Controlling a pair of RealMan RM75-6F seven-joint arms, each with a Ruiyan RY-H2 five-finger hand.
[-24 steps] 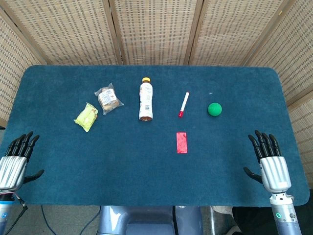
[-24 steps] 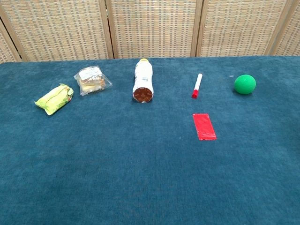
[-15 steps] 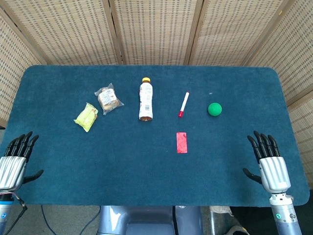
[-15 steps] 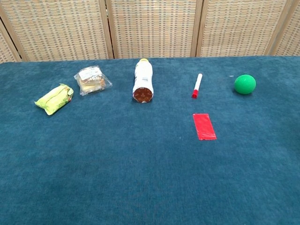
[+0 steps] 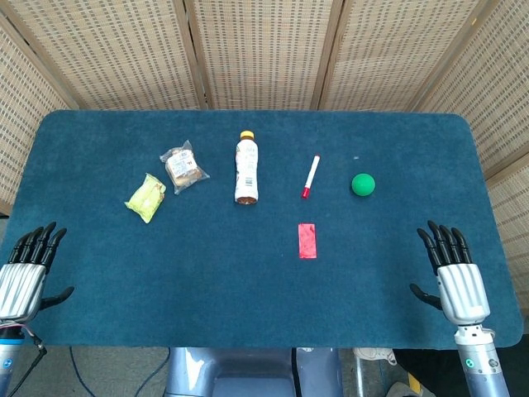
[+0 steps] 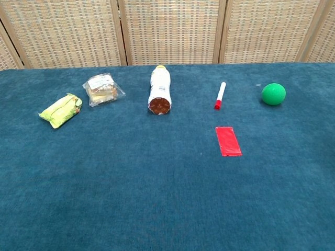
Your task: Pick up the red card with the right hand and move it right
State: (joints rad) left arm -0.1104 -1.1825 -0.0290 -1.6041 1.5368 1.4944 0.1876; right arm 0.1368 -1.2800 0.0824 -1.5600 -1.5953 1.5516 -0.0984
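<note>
One red card (image 5: 307, 241), marker (image 5: 311, 176), ball (image 5: 363, 184), bottle (image 5: 246, 169) and two snack packets (image 5: 145, 198) (image 5: 183, 167) lie on the table (image 5: 248, 281). Only the head view shows the left hand (image 5: 25, 273) and right hand (image 5: 453, 270), fingers spread, holding nothing.

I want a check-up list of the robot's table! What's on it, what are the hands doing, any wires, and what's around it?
Surface: blue cloth table, flat.
Job's things: red card lying flat, untouched, nearer the robot than the marker.
Clutter: lying bottle, red-capped marker, green ball, clear snack bag, yellow-green packet.
Hands: left hand and right hand at the near table corners, fingers spread, holding nothing.
Cables: thin cable below the left hand.
Surroundings: woven screen panels behind the table.
</note>
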